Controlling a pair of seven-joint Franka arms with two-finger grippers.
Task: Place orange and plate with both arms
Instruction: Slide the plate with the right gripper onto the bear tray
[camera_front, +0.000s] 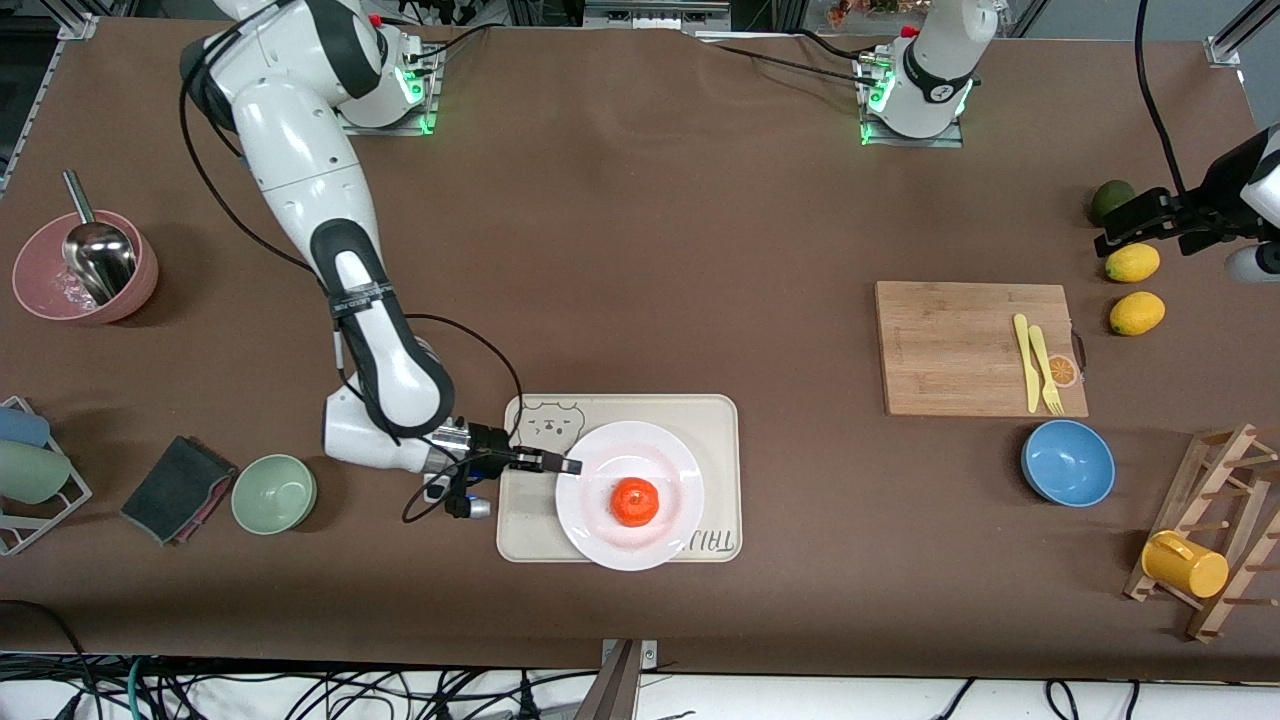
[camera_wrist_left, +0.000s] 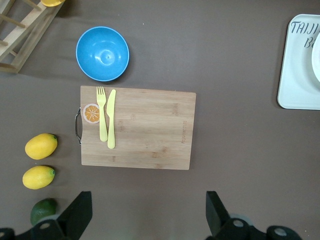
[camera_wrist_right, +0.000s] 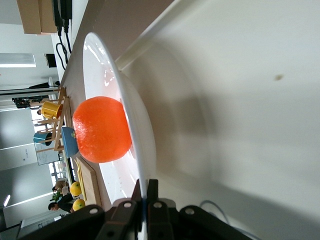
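Note:
The orange (camera_front: 635, 501) sits in the middle of the white plate (camera_front: 668, 455), which is held just above the cream tray (camera_front: 715, 420). My right gripper (camera_front: 566, 465) is shut on the plate's rim at the edge toward the right arm's end of the table. The right wrist view shows the orange (camera_wrist_right: 101, 129) on the plate (camera_wrist_right: 142, 140) with the fingers (camera_wrist_right: 146, 192) pinching the rim. My left gripper (camera_front: 1135, 232) is open and empty, up in the air over the lemons at the left arm's end; its fingers (camera_wrist_left: 77, 212) show spread wide in the left wrist view.
A wooden cutting board (camera_front: 975, 345) with a yellow fork and knife (camera_front: 1038, 362), a blue bowl (camera_front: 1068, 462), two lemons (camera_front: 1133, 263), a lime (camera_front: 1110, 198) and a wooden rack with a yellow cup (camera_front: 1185, 563). A green bowl (camera_front: 274, 493), grey cloth (camera_front: 177, 488) and pink bowl with scoop (camera_front: 85, 265) lie toward the right arm's end.

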